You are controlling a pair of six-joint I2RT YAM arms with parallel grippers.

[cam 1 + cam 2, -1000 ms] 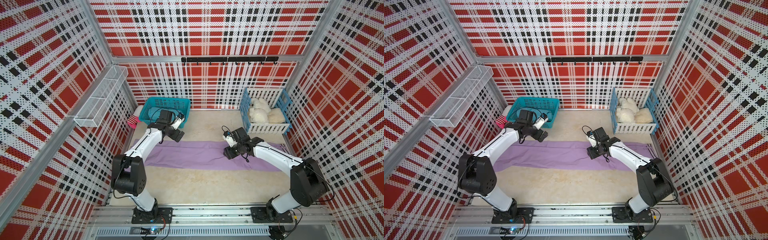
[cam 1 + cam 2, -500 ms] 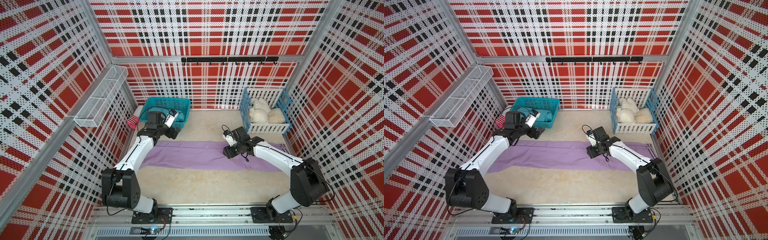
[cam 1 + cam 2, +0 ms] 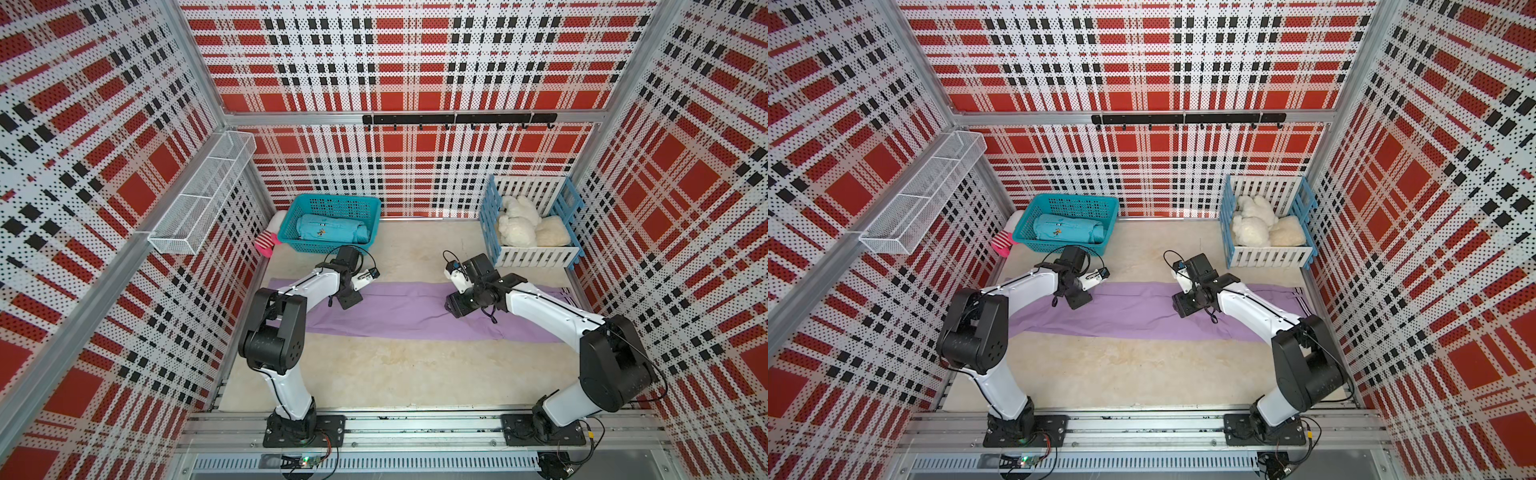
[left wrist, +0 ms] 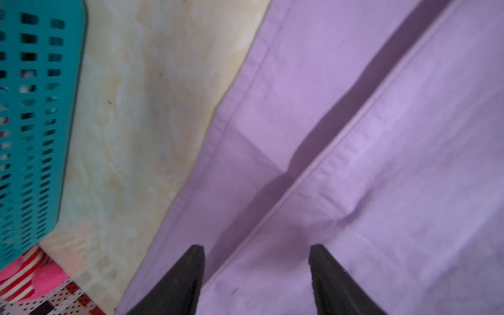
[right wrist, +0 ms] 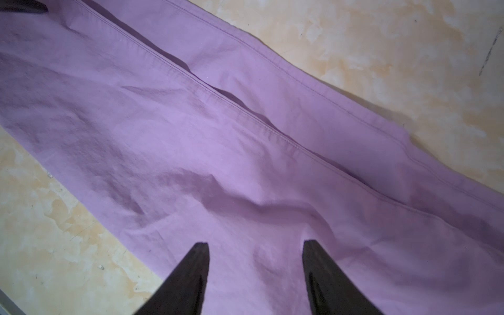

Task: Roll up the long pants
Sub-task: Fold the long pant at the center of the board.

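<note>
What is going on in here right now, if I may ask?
The robot appears set to roll up the long pants, which lie flat and unrolled across the table. The left gripper is poised over the stretch nearest the teal basket, the right gripper near the middle. Both are open, holding nothing.

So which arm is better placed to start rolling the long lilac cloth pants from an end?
Probably the left. The left gripper hangs open over the long lilac cloth pants near their leg end; the right gripper, also open, is over their middle, away from the striped waistband.
</note>
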